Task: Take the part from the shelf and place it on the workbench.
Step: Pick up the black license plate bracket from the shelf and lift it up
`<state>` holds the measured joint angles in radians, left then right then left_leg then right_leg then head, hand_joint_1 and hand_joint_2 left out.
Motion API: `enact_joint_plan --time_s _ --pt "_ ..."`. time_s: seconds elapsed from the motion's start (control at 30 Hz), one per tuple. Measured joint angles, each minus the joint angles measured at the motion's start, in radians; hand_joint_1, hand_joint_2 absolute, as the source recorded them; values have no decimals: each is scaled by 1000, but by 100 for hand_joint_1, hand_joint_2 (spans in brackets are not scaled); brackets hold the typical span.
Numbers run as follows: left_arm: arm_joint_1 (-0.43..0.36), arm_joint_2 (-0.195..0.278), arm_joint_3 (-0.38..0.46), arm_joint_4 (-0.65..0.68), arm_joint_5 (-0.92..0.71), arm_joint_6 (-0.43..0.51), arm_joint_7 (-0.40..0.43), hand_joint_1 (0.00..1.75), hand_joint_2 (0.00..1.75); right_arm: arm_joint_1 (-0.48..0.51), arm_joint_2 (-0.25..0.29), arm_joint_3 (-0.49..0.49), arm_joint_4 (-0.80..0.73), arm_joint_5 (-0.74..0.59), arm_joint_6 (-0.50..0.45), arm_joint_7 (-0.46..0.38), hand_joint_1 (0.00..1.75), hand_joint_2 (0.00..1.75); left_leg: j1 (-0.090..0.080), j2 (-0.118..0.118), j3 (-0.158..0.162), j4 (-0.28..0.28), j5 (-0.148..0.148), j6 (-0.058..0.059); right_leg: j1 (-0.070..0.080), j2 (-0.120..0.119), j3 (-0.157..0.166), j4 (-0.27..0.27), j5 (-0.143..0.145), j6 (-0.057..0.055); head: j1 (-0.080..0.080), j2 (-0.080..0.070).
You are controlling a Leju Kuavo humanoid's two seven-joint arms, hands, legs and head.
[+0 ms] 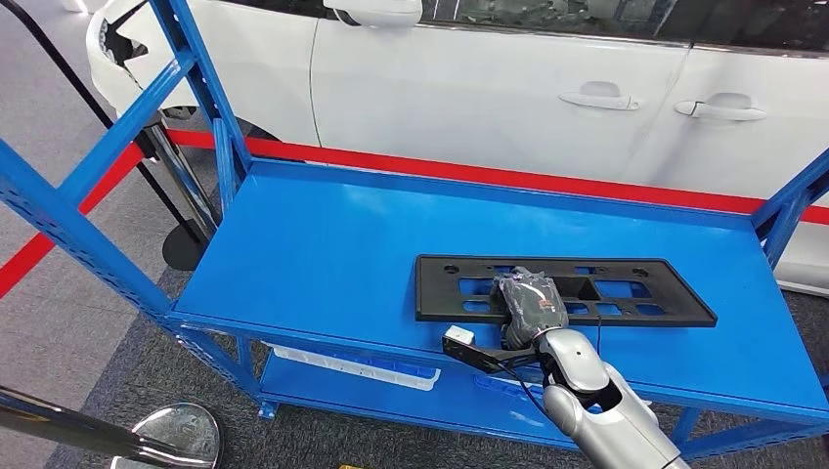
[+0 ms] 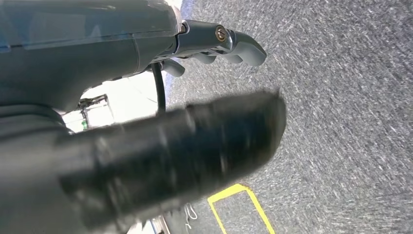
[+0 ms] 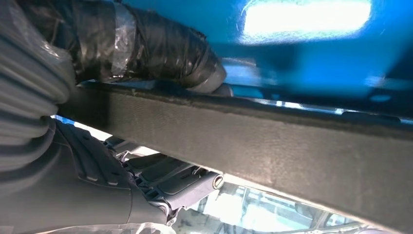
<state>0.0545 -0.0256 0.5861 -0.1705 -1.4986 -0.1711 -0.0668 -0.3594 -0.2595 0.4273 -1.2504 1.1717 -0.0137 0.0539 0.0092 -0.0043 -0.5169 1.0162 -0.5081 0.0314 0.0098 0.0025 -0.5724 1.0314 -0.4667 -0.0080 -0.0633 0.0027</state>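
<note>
A flat black plastic part with several cut-outs lies on the top level of the blue shelf, toward its front right. My right hand lies over the part's near edge, left of its middle. In the right wrist view the tape-wrapped thumb presses one face of the part's edge and the fingers sit on the other face, so the hand grips it. My left hand hangs over grey carpet, its fingers apart and holding nothing.
Blue uprights and a diagonal brace frame the shelf's left side, and another upright stands at the right. A white car and a red barrier belt lie behind. A lower level holds a white piece. A chrome stanchion base stands front left.
</note>
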Motion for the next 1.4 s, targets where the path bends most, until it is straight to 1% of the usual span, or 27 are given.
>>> enact_joint_plan --time_s 0.17,0.3,0.4,0.5,0.57,0.63,0.73,0.8,0.87,0.93,0.97,1.0,1.03,1.07,1.1,1.13,1.17,1.2,1.23,1.27,1.3,1.33,1.37,1.4 --pt "2 0 2 0 2 4 -4 0 175 12 -7 -8 -17 -21 -18 -14 175 175 0 0 0 0 -1 -1 0 0 0 0 0 0 0 0" --pt "6 0 3 0 2 19 -7 0 175 30 -18 -22 -54 -74 -20 -46 175 175 -2 0 -1 0 -1 -1 0 0 0 0 0 0 0 0" --pt "8 0 5 0 3 31 -19 0 175 45 -24 -34 -91 -107 -23 -60 175 175 -2 0 -1 0 -2 -1 0 0 0 0 0 0 0 0" --pt "11 0 14 0 4 43 -38 0 175 68 -32 -53 -148 -148 -58 -84 175 175 -2 0 -2 0 -2 -1 -1 1 -1 0 0 1 0 0" --pt "12 0 17 0 2 51 -23 0 175 78 -40 -66 -207 -164 -72 -95 175 175 -2 2 -3 0 -3 -1 -2 2 -2 0 0 1 0 0" --pt "12 -1 17 0 0 60 8 0 175 81 -46 -73 -271 -133 -94 -100 175 175 -4 3 -3 2 -3 0 -4 3 -3 -1 0 1 0 0" --pt "11 -2 17 0 -2 65 35 0 175 95 -55 -72 -351 -4 -174 -100 175 175 -7 2 -5 4 -4 1 -7 2 -4 -2 0 2 0 0" --pt "11 -3 17 0 -2 65 40 0 175 108 -60 -67 -386 60 -221 -96 175 175 -8 1 -6 4 -4 2 -7 1 -4 -2 0 3 0 0" --pt "11 -4 17 0 -2 65 43 0 175 121 -64 -62 -408 77 -238 -94 175 175 -9 1 -7 5 -5 4 -9 0 -4 -2 1 5 0 0" --pt "11 -5 17 0 -2 65 45 0 175 128 -70 -59 -423 86 -251 -93 175 175 -6 2 -6 -2 4 10 -10 1 -4 -2 2 11 0 0" --pt "10 -7 17 0 -2 65 47 0 175 131 -74 -56 -429 95 -263 -94 175 175 -3 4 -3 -10 11 15 -9 2 -8 7 -8 15 0 0" --pt "9 -9 17 0 -2 65 49 0 175 132 -78 -54 -434 106 -276 -95 175 175 0 6 -1 -18 19 20 -9 2 -18 31 -28 19 1 0" --pt "9 -10 17 0 -2 66 52 0 175 133 -83 -51 -438 120 -289 -95 175 175 3 8 -1 -24 24 24 -10 3 -36 75 -59 22 1 0" --pt "9 -11 17 0 -2 66 55 0 175 135 -86 -47 -441 136 -302 -94 175 175 2 9 -2 -26 26 26 -13 2 -62 135 -94 26 2 0" --pt "9 -12 17 0 -3 66 58 0 175 138 -90 -43 -442 156 -315 -91 175 175 3 9 -5 -24 26 27 -17 3 -89 199 -123 30 2 0" --pt "9 -12 17 0 -3 66 61 0 175 141 -94 -37 -443 182 -332 -85 175 175 3 9 -8 -22 26 27 -22 2 -108 246 -135 35 2 0" --pt "9 -13 17 0 -3 66 63 0 175 144 -99 -32 -443 210 -350 -79 175 175 4 9 -10 -19 26 26 -27 2 -116 267 -131 39 2 0" --pt "8 -14 17 0 -3 66 65 0 175 146 -105 -28 -443 243 -375 -72 175 175 6 9 -12 -15 24 24 -33 0 -104 245 -106 43 2 0" --pt "8 -15 17 0 -3 66 67 0 175 147 -111 -23 -444 277 -399 -64 175 175 8 8 -13 -10 21 19 -39 -1 -75 189 -69 48 2 0" --pt "8 -15 17 0 -3 66 68 0 175 147 -117 -19 -445 309 -423 -57 175 175 10 7 -16 -3 17 13 -42 -2 -41 126 -47 51 2 0" --pt "8 -16 17 0 -3 66 70 0 175 148 -125 -14 -446 340 -447 -49 175 175 11 6 -19 4 14 5 -42 -2 -11 68 -26 50 2 0" --pt "7 -16 17 0 -3 66 71 0 175 149 -131 -10 -448 361 -465 -42 175 175 11 5 -22 10 11 -2 -39 -1 4 35 -21 48 2 0" --pt "7 -16 17 0 -4 66 72 0 175 150 -138 -7 -449 378 -480 -37 175 175 10 4 -26 14 11 -9 -35 0 7 25 -27 43 2 0" --pt "6 -16 17 0 -4 66 73 0 175 151 -144 -4 -450 387 -490 -33 175 175 9 3 -28 16 13 -16 -32 1 4 25 -24 35 2 0"
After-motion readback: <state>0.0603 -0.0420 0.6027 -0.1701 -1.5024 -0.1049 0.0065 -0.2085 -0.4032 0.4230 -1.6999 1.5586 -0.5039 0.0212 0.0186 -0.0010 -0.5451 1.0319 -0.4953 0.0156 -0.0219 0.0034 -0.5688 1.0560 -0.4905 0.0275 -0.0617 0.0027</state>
